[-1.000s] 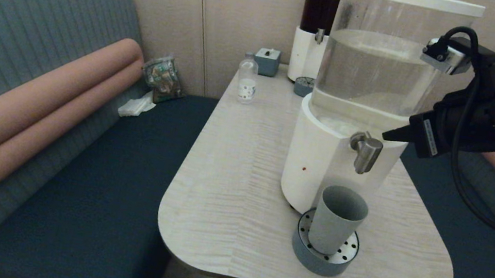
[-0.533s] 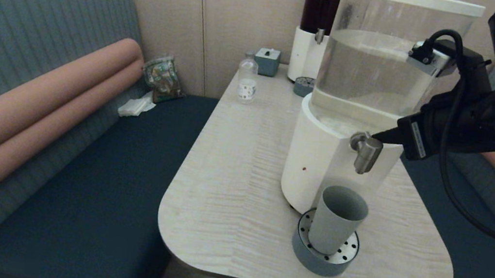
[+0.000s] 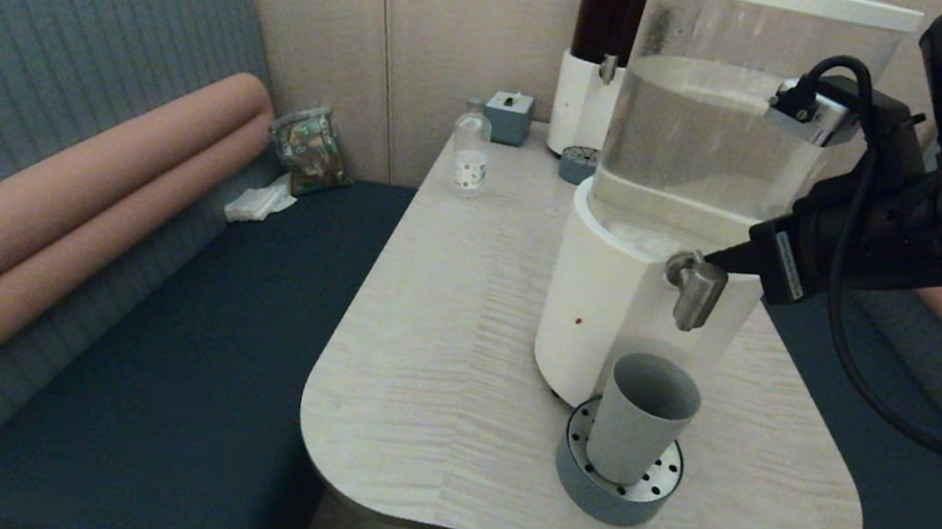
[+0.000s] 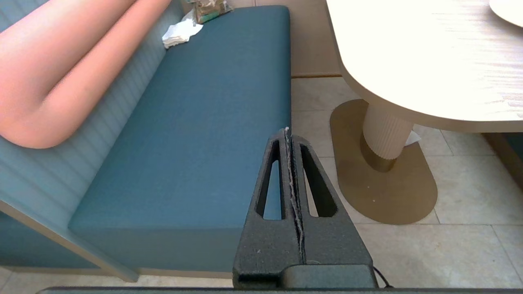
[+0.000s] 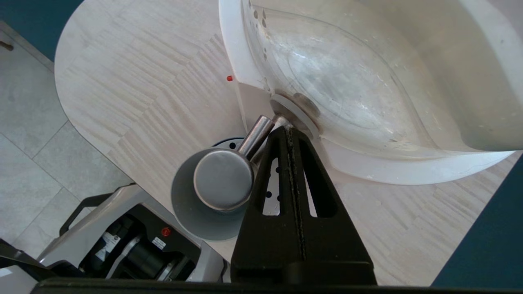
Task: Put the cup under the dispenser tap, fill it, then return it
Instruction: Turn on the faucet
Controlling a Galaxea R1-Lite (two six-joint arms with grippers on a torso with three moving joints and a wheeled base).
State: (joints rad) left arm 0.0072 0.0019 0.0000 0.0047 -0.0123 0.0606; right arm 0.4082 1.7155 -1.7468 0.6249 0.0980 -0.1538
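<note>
The grey-blue cup (image 3: 642, 416) stands upright on the round perforated drip tray (image 3: 614, 491), right below the brushed-steel dispenser tap (image 3: 697, 289) of the big clear-tank dispenser (image 3: 712, 151). From above, the cup (image 5: 196, 216) sits under the tap's round cap (image 5: 223, 179). My right gripper (image 3: 712, 259) is shut, its tip against the tap's stem by the tank wall; the right wrist view has this gripper (image 5: 288, 130) beside the stem. Parked low beside the bench, my left gripper (image 4: 287, 132) is shut and empty.
A small clear bottle (image 3: 470, 152), a grey tissue box (image 3: 508, 116) and the dark-liquid dispenser (image 3: 600, 60) stand at the table's far end. Benches (image 3: 166, 368) flank the table (image 3: 436, 371). A wrapper and tissue lie on the left bench.
My right gripper has moved left toward the tap, from a little clear of it to touching its stem. The cup and the left arm have stayed put.
</note>
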